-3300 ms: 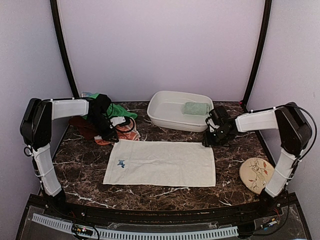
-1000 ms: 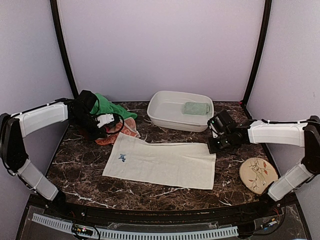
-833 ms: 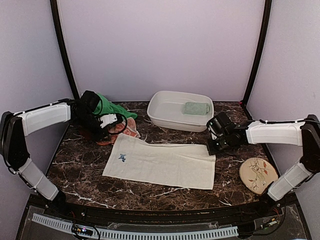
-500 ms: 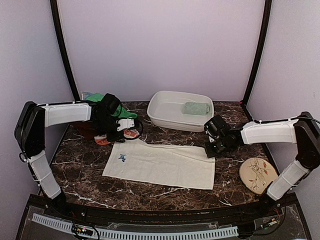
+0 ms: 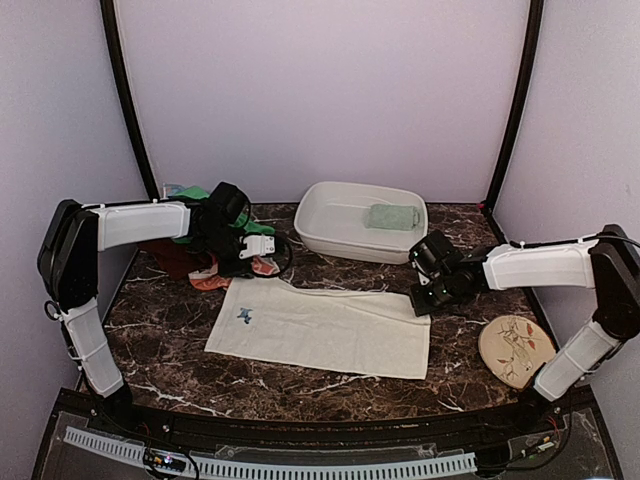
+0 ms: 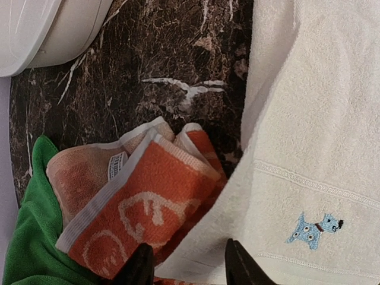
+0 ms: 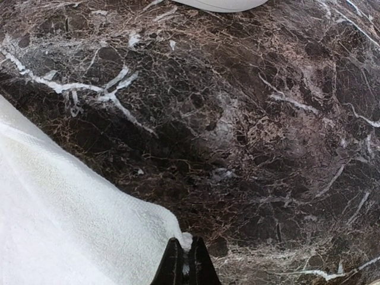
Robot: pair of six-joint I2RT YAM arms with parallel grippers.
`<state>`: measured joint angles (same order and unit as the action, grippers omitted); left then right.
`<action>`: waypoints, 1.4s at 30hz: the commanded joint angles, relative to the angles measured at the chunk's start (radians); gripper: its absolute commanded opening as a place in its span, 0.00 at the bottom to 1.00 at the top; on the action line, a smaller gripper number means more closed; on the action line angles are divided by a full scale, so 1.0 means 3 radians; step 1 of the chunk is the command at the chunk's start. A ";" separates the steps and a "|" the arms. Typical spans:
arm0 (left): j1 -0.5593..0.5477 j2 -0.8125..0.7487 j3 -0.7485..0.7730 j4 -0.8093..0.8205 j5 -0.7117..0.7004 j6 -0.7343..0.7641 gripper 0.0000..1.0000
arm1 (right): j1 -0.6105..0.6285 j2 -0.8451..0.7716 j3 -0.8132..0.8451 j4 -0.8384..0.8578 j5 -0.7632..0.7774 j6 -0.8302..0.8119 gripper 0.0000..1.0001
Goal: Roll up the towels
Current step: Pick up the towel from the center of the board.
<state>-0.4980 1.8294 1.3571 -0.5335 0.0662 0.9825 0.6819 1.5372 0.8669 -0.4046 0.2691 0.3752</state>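
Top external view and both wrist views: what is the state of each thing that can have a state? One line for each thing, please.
cream-white towel: spread flat, not rolled
basin: upright
sage-green towel: bundled, lying inside the basin
orange towel: loosely folded, not rolled
bright green towel: crumpled, not rolled
left fingers: open, astride the cream-white towel's edge
right fingers: shut on the cream-white towel's corner

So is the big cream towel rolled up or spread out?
Spread out: the cream towel lies flat on the table, its far right corner pinched in the right gripper.
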 commanded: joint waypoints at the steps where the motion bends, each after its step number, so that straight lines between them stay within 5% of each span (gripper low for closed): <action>1: -0.0069 -0.0031 0.0081 -0.0204 0.0009 0.0167 0.45 | 0.0032 -0.0139 -0.0086 0.0055 0.0008 -0.0008 0.00; 21: -0.0231 0.0442 0.0588 -0.0664 -0.0033 0.0161 0.27 | 0.0054 -0.0280 -0.0187 0.0067 -0.0058 0.0078 0.00; 27: -0.0232 0.0364 0.0639 -0.0647 -0.0053 0.0101 0.00 | 0.0058 -0.0333 -0.0206 0.0040 -0.0053 0.0093 0.00; 35: -0.0232 0.0060 0.0501 -0.0684 -0.0063 0.0038 0.00 | 0.0075 -0.0404 -0.0279 0.0017 -0.0053 0.0122 0.00; 42: -0.0273 -0.0558 -0.0192 -0.0458 -0.0070 -0.0219 0.00 | 0.0266 -0.0461 -0.0363 -0.0148 0.0053 0.0275 0.00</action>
<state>-0.5678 1.7992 1.4185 -0.6971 0.0452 0.9813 0.7170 1.4200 0.7807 -0.4026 0.2558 0.4152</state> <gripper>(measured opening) 0.023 0.011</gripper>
